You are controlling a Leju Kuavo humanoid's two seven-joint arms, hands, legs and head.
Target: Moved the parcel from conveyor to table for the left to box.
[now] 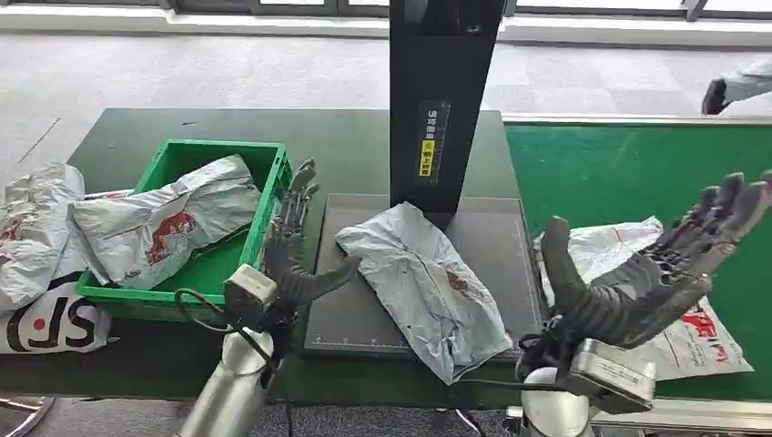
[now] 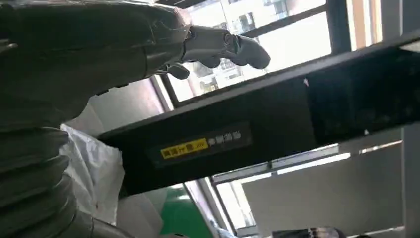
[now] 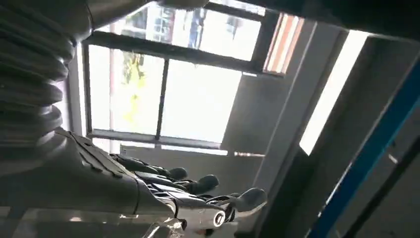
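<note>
Nearest you, your left hand (image 1: 289, 259) hangs empty at lower left with fingers spread, and your right hand (image 1: 642, 269) does likewise at lower right, above a parcel on the conveyor (image 1: 637, 155). At centre, the grey parcel (image 1: 426, 284) lies on the desk's dark pad (image 1: 350, 309). Farther left, the green box (image 1: 205, 273) holds another bag.

There's a black post (image 1: 443, 100) standing at the back edge of a dark mat (image 1: 364, 309), with a small yellow warning sticker (image 1: 428, 146) on it. Pale tiled floor (image 1: 182, 68) behind. Someone's sleeve and dark glove (image 1: 733, 89) pokes in at the far right.
</note>
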